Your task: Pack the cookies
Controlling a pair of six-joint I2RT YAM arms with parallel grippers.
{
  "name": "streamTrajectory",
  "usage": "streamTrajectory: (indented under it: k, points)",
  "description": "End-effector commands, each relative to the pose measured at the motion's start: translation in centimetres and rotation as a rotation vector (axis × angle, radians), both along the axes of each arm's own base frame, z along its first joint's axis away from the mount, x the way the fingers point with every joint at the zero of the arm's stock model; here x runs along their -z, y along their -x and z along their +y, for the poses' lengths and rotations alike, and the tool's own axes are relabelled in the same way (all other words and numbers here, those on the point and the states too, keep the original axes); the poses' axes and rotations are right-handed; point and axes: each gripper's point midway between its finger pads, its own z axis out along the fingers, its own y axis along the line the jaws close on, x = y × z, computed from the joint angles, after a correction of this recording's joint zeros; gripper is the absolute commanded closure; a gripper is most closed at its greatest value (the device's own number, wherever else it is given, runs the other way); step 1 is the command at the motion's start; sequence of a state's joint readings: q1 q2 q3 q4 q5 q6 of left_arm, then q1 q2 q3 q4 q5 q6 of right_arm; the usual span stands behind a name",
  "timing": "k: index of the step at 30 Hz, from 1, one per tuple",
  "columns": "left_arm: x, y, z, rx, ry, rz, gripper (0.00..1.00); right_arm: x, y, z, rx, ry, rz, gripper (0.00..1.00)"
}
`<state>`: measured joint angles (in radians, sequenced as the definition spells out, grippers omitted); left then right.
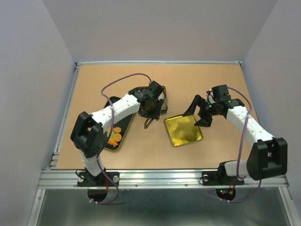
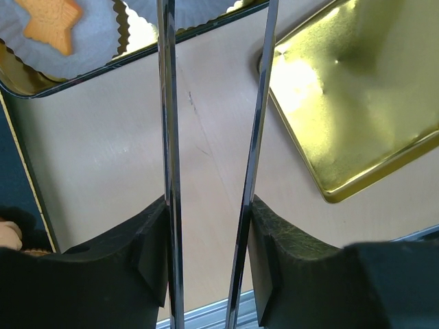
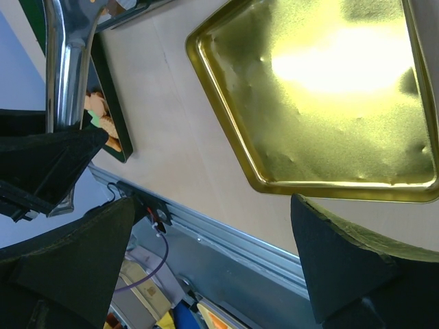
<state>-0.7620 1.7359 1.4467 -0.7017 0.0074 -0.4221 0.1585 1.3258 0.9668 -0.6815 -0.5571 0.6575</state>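
Observation:
Several orange cookies lie on a dark tray at the left. In the left wrist view a star-shaped orange cookie lies in a white paper cup inside a tin. My left gripper is half open around metal tongs, whose two blades run up past the tin's near edge; the tips are out of view. My right gripper is open and empty above the far right side of the gold lid.
The tin sits behind the lid, mostly hidden under my left wrist. The dark tray's edge and the gold lid flank the tongs. The table's metal front rail runs below the lid.

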Motion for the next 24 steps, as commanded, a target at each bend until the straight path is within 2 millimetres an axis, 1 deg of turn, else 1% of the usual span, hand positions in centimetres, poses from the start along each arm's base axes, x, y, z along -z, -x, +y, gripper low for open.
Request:
streamTrajectory:
  k: [1,10,17,21,22,24]
  points:
    - [-2.1,0.1,1.0,-0.033,0.007,-0.052,0.47,-0.7,0.1,0.1,-0.018,0.004,-0.03,0.0]
    - [-2.8,0.0,1.2,-0.044,0.011,-0.068,0.46,-0.6,0.3,0.1,-0.016,0.0,-0.024,0.0]
    - [-3.6,-0.2,1.1,-0.048,0.025,-0.084,0.41,-0.6,0.5,0.2,-0.016,-0.004,-0.023,0.0]
    - [-3.5,-0.3,1.3,-0.057,0.012,-0.084,0.41,-0.6,0.5,0.2,-0.016,-0.004,-0.023,0.0]
    - [-3.6,-0.3,1.4,-0.061,0.01,-0.084,0.41,-0.5,0.6,0.1,-0.015,-0.004,-0.021,0.0]
    - [-4.5,-0.5,1.5,-0.071,0.014,-0.105,0.42,-0.5,0.6,0.1,-0.014,-0.004,-0.022,0.0]
